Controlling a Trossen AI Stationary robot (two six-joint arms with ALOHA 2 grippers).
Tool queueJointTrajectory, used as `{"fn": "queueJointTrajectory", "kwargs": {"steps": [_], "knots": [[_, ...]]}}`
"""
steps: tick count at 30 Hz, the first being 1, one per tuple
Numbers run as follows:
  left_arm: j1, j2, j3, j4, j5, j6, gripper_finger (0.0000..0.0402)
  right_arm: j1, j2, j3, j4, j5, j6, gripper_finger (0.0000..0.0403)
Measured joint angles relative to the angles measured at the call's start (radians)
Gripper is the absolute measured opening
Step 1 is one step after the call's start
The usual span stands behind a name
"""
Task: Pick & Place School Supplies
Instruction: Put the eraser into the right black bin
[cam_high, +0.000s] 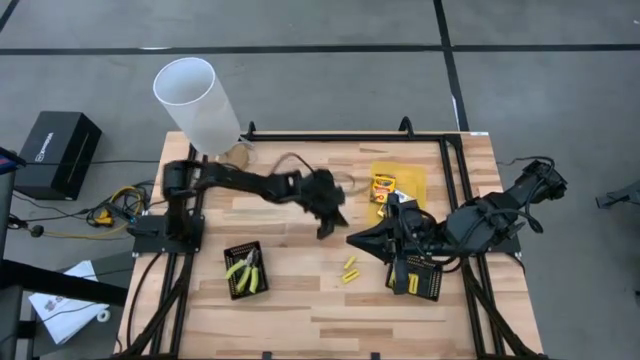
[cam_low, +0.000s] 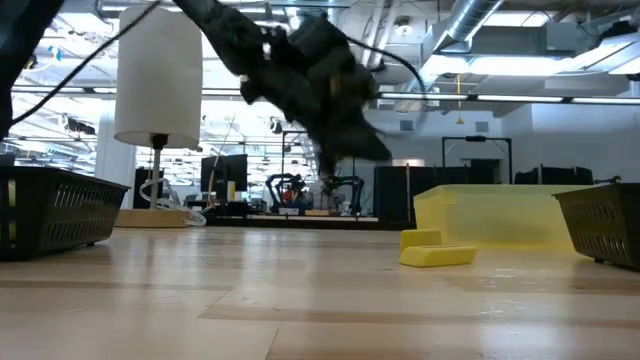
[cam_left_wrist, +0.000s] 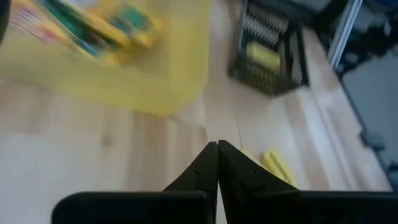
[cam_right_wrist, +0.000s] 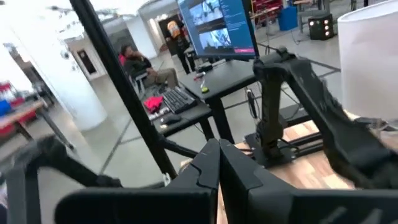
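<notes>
High view, left to right: pliers (cam_high: 243, 269) lie in the lower-left mesh tray (cam_high: 232, 252). Left gripper (cam_high: 324, 232) at centre, clenched, empty, above the table. Two sticks (cam_high: 349, 270) lie loose on the wood (cam_high: 300, 310), lower centre. Right gripper (cam_high: 351, 240) clenched, empty, just right of centre. Box (cam_high: 383, 185) in the yellow tray (cam_high: 412, 181), upper right. Right mesh tray (cam_high: 420, 285) holds something yellow, probably sticks.

The left pincer (cam_left_wrist: 217, 163) is closed above the wooden counter (cam_left_wrist: 93, 168), empty. Beyond lie a yellow stick (cam_left_wrist: 278, 167), a yellow tray (cam_left_wrist: 143, 87) holding printed boxes (cam_left_wrist: 87, 28), and a black mesh tray (cam_left_wrist: 270, 53).
</notes>
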Motion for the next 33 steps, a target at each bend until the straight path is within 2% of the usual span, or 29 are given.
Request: {"fn": "queueJointTrajectory", "kwargs": {"steps": [5,10,15,21,25,27,33], "knots": [[0.057,-0.168,0.001,-0.082,0.002,-0.002,0.0001,-0.004,-0.02,0.0,-0.087,-0.03,-0.038,0.0],[0.079,-0.37,0.002,-0.121,0.007,-0.051,0.0001,-0.038,-0.025,0.0,-0.273,-0.086,-0.041,0.0],[0.045,-0.576,0.002,-0.129,0.009,-0.131,0.0001,-0.123,-0.016,0.0,-0.433,-0.279,-0.107,0.0],[-0.058,-0.772,0.002,-0.131,0.003,-0.204,0.0001,-0.262,0.002,-0.007,-0.643,-0.485,-0.306,0.0],[-0.159,-0.841,0.002,-0.138,-0.095,-0.24,0.0001,-0.383,0.005,-0.072,-0.715,-0.714,-0.405,0.0001],[-0.207,-0.857,0.002,-0.141,-0.154,-0.238,0.0001,-0.433,0.004,-0.106,-0.726,-0.791,-0.449,0.0008],[-0.263,-0.859,0.002,-0.154,-0.193,-0.236,0.0001,-0.534,0.003,-0.197,-0.724,-0.829,-0.566,0.006]]}}
